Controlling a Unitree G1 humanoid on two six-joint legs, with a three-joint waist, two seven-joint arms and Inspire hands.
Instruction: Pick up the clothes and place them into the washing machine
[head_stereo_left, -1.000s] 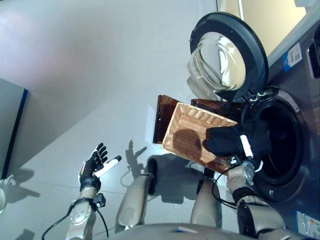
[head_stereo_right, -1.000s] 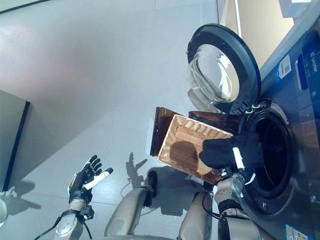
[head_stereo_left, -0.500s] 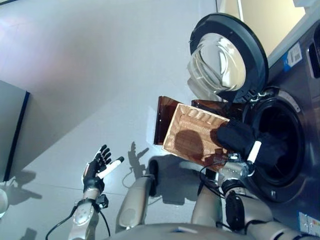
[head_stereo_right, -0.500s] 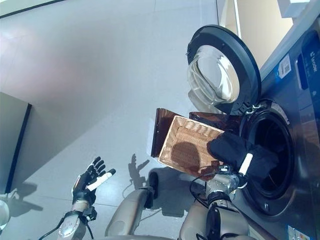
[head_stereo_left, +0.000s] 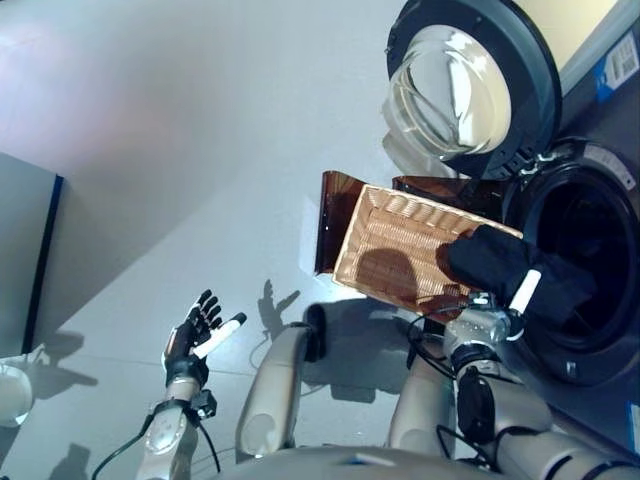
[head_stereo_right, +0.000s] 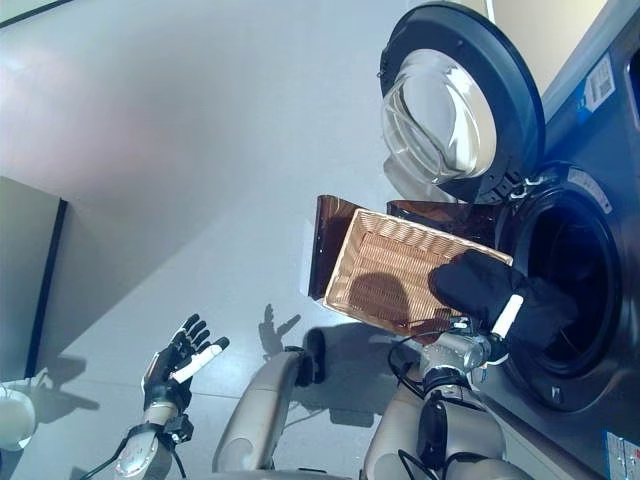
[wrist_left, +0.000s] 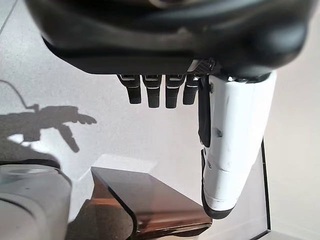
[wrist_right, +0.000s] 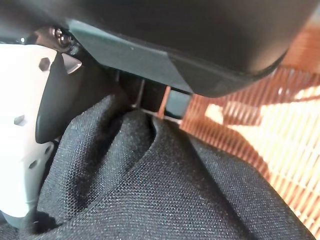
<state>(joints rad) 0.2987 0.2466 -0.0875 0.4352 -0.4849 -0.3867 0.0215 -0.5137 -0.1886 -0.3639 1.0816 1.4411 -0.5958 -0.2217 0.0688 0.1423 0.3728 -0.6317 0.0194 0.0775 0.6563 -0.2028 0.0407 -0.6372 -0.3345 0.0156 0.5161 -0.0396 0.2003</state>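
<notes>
My right hand (head_stereo_left: 524, 291) is shut on a black garment (head_stereo_left: 497, 262) and holds it between the wicker basket (head_stereo_left: 400, 243) and the washing machine's dark drum opening (head_stereo_left: 598, 262). The garment hangs over the basket's corner and reaches into the drum's mouth. In the right wrist view the black cloth (wrist_right: 165, 190) lies against the hand's white thumb (wrist_right: 22, 150), with wicker (wrist_right: 285, 140) behind it. The basket rests tilted on the dark brown box (head_stereo_left: 334, 215). My left hand (head_stereo_left: 194, 335) is open and empty, low over the floor, far from the basket.
The machine's round door (head_stereo_left: 470, 85) stands open above the basket. A dark-edged grey panel (head_stereo_left: 25, 250) stands at the far left, with a white object (head_stereo_left: 12, 395) on the floor below it. The grey floor lies between my left hand and the box.
My right hand has moved the black garment only a little at the drum's mouth. The camera has shifted a little. My left hand has hardly moved.
</notes>
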